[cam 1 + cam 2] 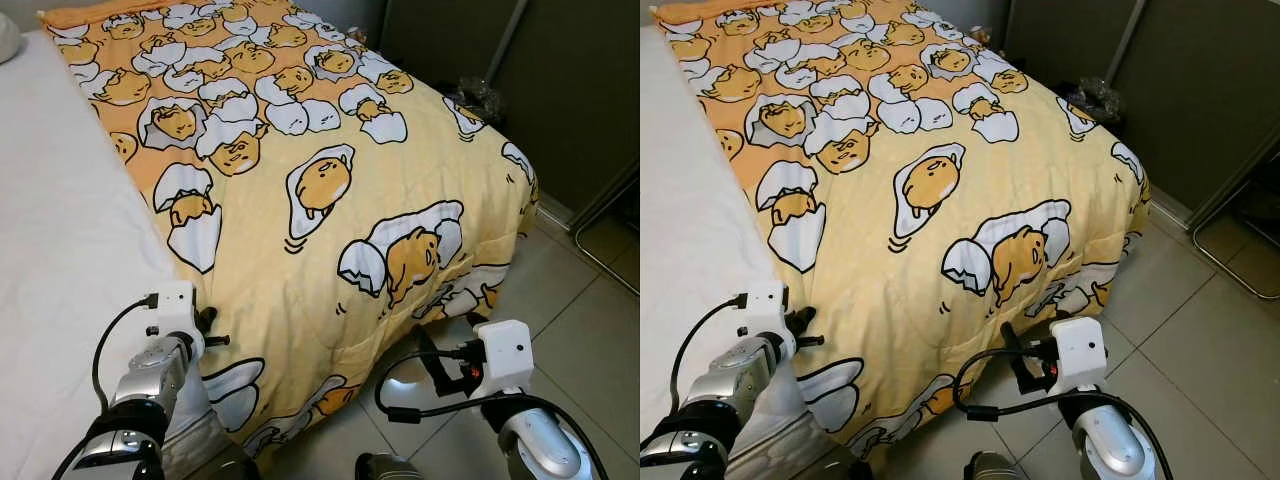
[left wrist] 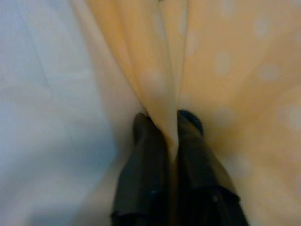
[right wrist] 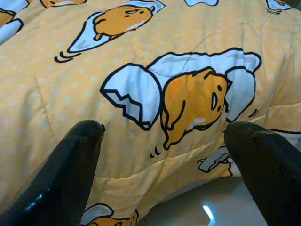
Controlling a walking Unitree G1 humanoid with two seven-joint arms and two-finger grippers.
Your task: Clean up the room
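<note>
A yellow cartoon-print blanket (image 1: 320, 180) covers the right part of a bed and hangs over its foot end toward the floor. My left gripper (image 1: 207, 325) is at the blanket's near left edge, where it meets the white sheet (image 1: 70, 230). In the left wrist view its fingers (image 2: 146, 179) are shut on a fold of the yellow fabric (image 2: 164, 108). My right gripper (image 1: 432, 372) hovers low beside the hanging foot end, apart from the cloth. Its fingers (image 3: 56, 179) are spread wide, open, with the blanket's egg print (image 3: 188, 99) between them.
Grey tiled floor (image 1: 580, 320) lies to the right of the bed. A dark wardrobe wall (image 1: 560, 90) stands behind it, with a small dark bundle (image 1: 480, 98) at its base. A metal frame leg (image 1: 600, 230) crosses the far right.
</note>
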